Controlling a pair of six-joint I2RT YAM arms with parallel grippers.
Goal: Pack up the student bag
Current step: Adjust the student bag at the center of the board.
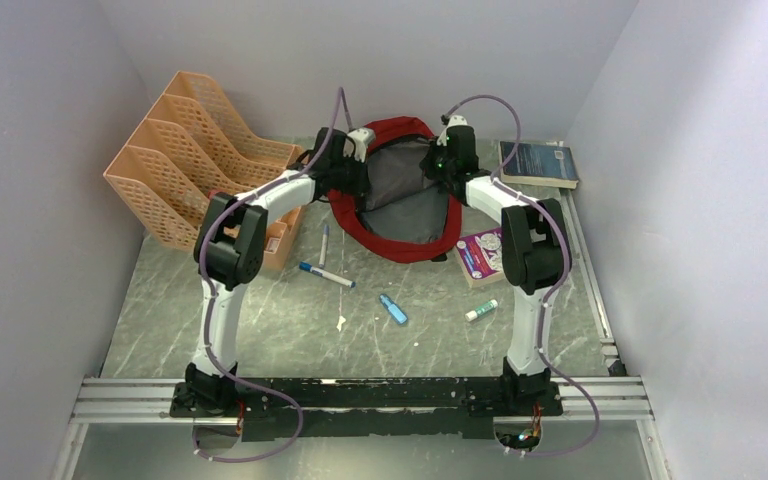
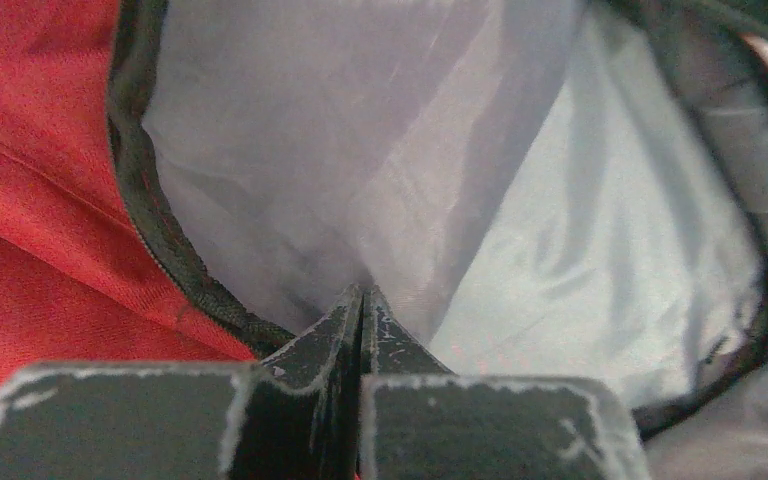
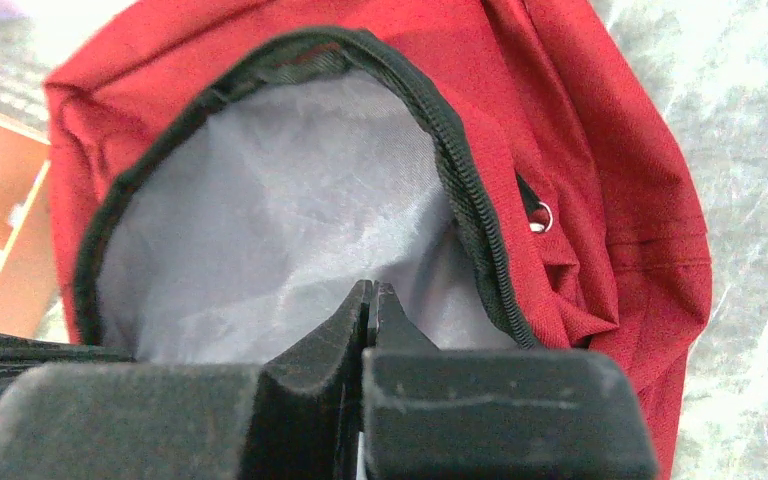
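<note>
I find the left gripper (image 2: 362, 300) and right gripper (image 3: 372, 296) each pressed together on the bag (image 1: 401, 246) lining, with nothing visibly packed and the marker (image 1: 326, 274) and book (image 1: 538, 163) lying outside.

L wrist cam: I see L gripper (image 2: 362, 296) fingers pressed together, tips pinching the grey lining (image 2: 580, 210) of the student bag (image 2: 40, 250). Creases fan out from tips. Black zipper edge (image 2: 152, 215) runs btwn red shell and lining.

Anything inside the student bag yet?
Only grey lining shows inside the student bag; no items visible. The left claw and right claw block the upper left and right edges, but its lower part is in view.
</note>
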